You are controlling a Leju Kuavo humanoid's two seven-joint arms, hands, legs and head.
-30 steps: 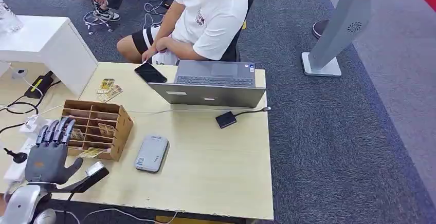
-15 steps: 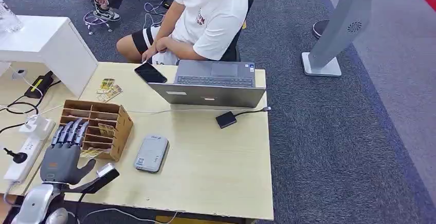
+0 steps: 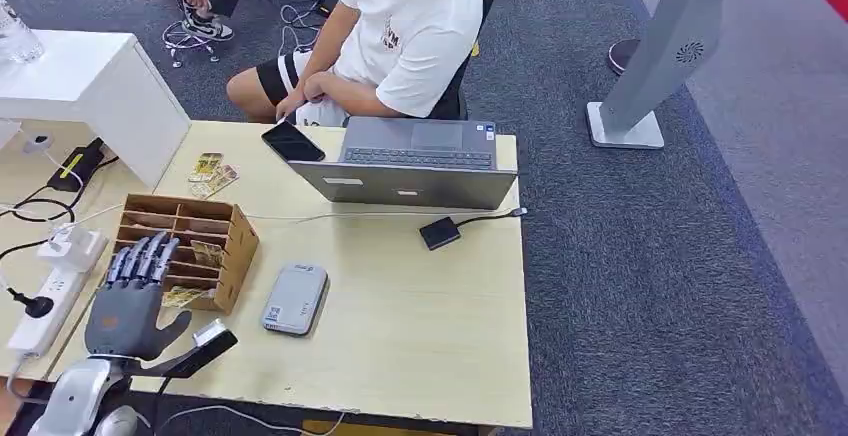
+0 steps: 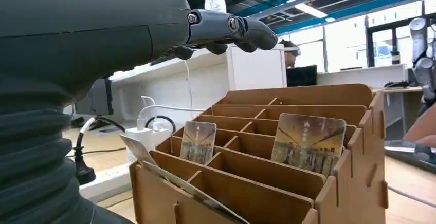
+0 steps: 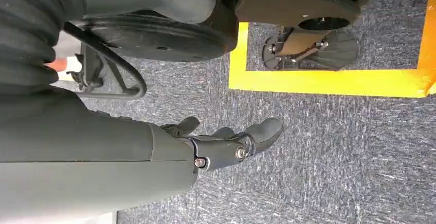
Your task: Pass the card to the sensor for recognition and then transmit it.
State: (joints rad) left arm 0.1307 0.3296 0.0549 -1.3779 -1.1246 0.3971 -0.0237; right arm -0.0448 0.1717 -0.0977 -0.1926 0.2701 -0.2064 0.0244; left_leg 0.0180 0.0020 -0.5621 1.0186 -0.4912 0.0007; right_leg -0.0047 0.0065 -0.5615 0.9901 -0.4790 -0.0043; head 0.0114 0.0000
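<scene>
I see my left hand (image 3: 130, 306) hovering at the near-left corner of the light wooden table (image 3: 420, 326), its fingers (image 3: 140, 256) spread straight and holding nothing, their tips over the near edge of the brown slotted cardboard card rack (image 3: 215, 231). Picture-printed cards (image 4: 308, 144) stand upright in the rack's compartments; one lies tilted across the nearest slot. The flat grey card sensor (image 3: 296, 298) lies just right of the rack. My right hand (image 5: 221, 144) hangs over grey carpet, fingers loosely apart, empty.
</scene>
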